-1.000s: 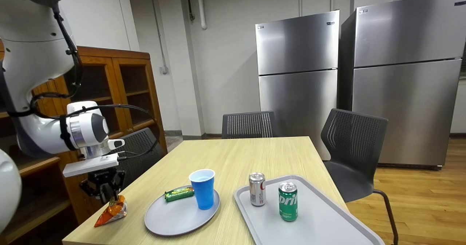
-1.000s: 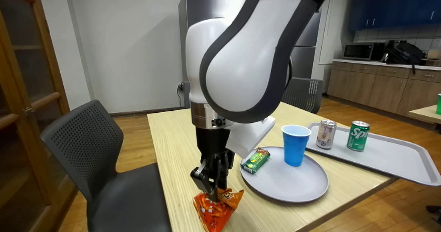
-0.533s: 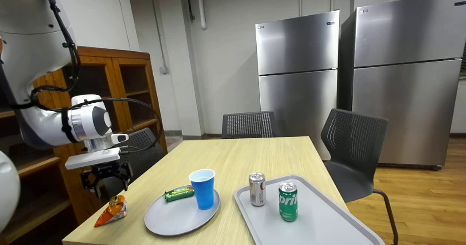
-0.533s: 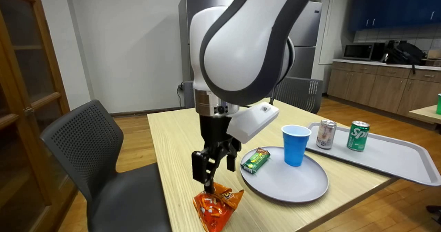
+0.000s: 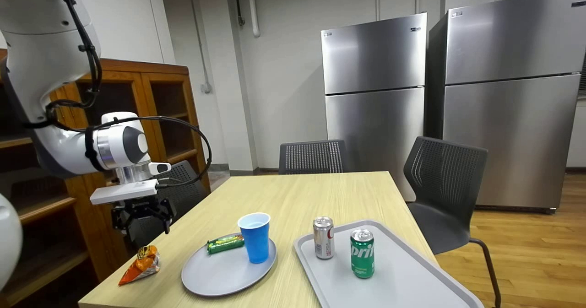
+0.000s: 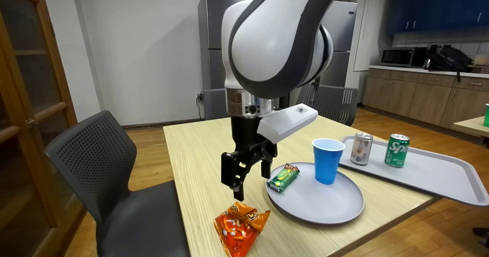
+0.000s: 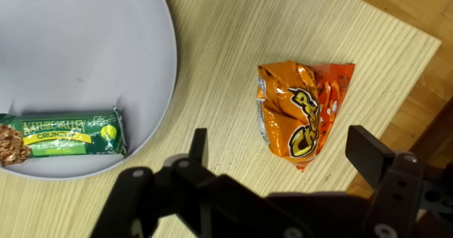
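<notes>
My gripper point(image 7: 277, 135) hangs open above the table with nothing between its wide-spread fingers. Just ahead of it in the wrist view, a crumpled orange and red Cheetos bag point(image 7: 290, 114) lies on the wood by the table corner. Both exterior views show that bag point(image 5: 141, 266) below the gripper point(image 5: 145, 229), with a gap between them. Beside the bag is a round grey plate point(image 6: 313, 207). On the plate lie a green granola bar wrapper point(image 7: 67, 133) with Nature Valley print and an upright blue cup point(image 6: 327, 161).
A grey tray point(image 5: 407, 285) carries a silver can point(image 5: 323, 238) and a green Sprite can point(image 5: 362, 253). Dark chairs point(image 6: 95, 165) stand around the table point(image 5: 293, 198). A wooden cabinet point(image 5: 160, 111) rises behind the arm.
One second ago the fingers were together at the top of the Cheetos bag. They have opened, and the gripper has risen off it and shifted toward the plate. The bag stays on the table.
</notes>
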{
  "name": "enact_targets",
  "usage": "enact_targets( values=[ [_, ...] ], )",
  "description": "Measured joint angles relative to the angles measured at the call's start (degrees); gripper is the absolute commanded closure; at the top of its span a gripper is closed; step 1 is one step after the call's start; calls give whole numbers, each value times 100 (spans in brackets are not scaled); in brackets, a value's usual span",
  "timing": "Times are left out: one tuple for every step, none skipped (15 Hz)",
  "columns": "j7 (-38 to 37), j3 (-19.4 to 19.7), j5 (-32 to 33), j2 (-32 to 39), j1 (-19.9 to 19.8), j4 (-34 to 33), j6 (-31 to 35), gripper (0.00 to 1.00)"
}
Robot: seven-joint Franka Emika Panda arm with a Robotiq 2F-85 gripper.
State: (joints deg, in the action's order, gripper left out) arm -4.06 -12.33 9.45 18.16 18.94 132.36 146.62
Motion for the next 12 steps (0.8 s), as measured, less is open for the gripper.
enact_targets(
  values=[
    [0, 0, 0, 11, 0, 0, 0, 0],
    [0, 0, 0, 11, 1, 0, 0, 0],
    [0, -1, 0, 11, 1, 0, 0, 0],
    [0, -1, 0, 11, 1, 0, 1, 0],
    [0, -1, 0, 11, 1, 0, 1, 0],
    [0, -1, 0, 11, 1, 0, 1, 0],
    [0, -1, 0, 14, 1, 1, 0, 0],
    [-3, 6, 0, 16, -2, 3, 0, 0],
    [-42, 24, -33, 20, -9, 3, 1, 0],
    [-63, 46, -134, 25, -26, 3, 1, 0],
    [-73, 76, -261, 29, -66, 4, 2, 0],
    [-86, 113, -377, 35, -113, 5, 7, 0]
  ],
)
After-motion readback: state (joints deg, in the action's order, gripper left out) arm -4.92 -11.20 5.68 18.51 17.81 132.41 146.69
